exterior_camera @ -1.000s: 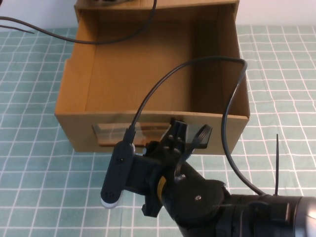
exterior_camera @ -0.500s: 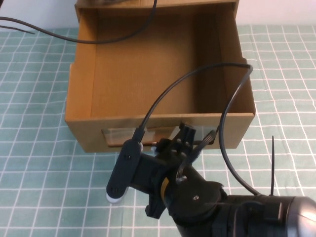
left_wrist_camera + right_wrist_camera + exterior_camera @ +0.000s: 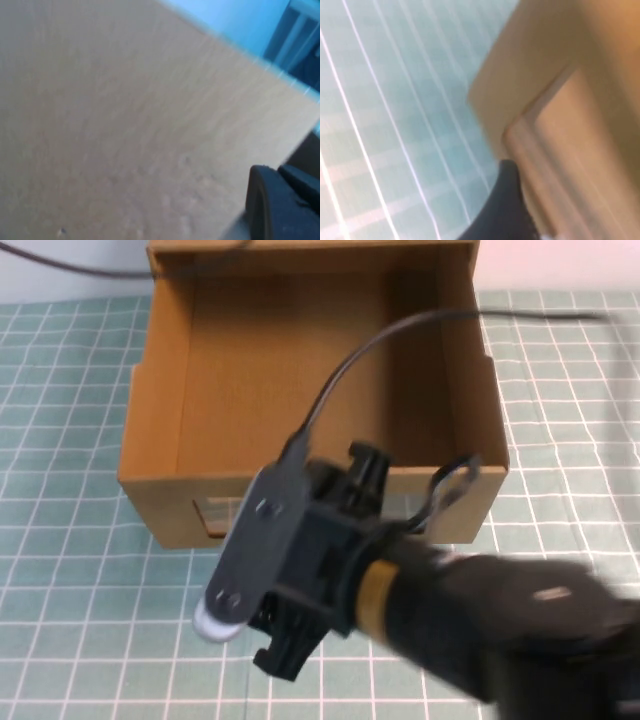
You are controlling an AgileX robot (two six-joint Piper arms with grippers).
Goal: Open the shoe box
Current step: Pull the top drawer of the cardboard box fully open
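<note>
At shoe box (image 3: 160,390) front, right claw (image 3: 362,475), left claw (image 3: 280,205) beside cardboard (image 3: 125,125) (both grips hidden)

Right claw (image 3: 362,470) extended forward, centre; left claw (image 3: 280,205) shows wrist-view only.

The shoe box (image 3: 165,505) is set on the table (image 3: 70,620), toward its far side. The right gripper (image 3: 360,475) is held at the box's near wall, near its middle, and the right arm is stretched out before it. The left gripper (image 3: 280,205) is seen only at the wrist, close beside a cardboard face.
</note>
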